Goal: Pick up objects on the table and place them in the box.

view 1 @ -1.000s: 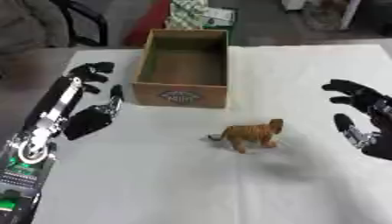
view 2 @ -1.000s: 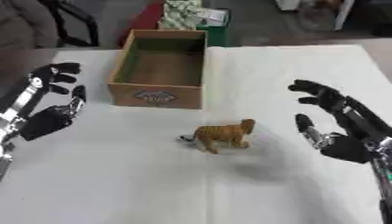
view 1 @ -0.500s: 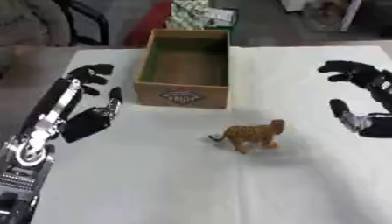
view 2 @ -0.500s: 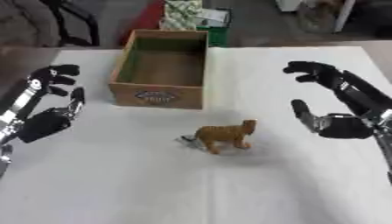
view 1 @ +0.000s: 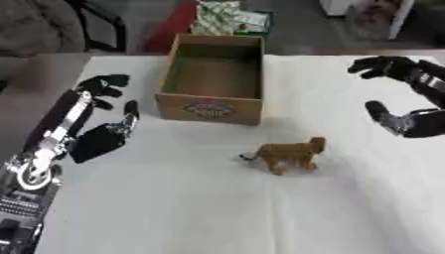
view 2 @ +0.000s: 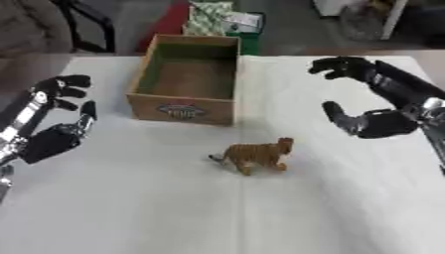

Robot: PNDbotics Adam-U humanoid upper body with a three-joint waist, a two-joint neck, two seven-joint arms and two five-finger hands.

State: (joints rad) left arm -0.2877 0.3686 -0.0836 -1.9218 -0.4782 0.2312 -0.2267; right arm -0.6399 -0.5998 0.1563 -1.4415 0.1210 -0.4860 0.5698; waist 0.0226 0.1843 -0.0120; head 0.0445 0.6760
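Note:
A small orange-brown toy tiger (view 2: 254,155) stands on the white table (view 2: 191,208), just in front of the open cardboard box (view 2: 185,79), which holds nothing that shows. My right hand (view 2: 375,101) hovers open to the right of the tiger and above the table, fingers spread wide, thumb low. At the left edge my left hand (view 1: 103,119) is open too, fingers up, level with the box's front wall and apart from it.
Behind the box, off the table, lies a green-and-white patterned package (view 1: 222,17). A dark chair (view 1: 52,25) stands at the far left corner. The white table runs wide in front of the tiger.
My right hand has risen and moved toward the far side of the table, still open. The tiger, the box and the left hand have stayed put.

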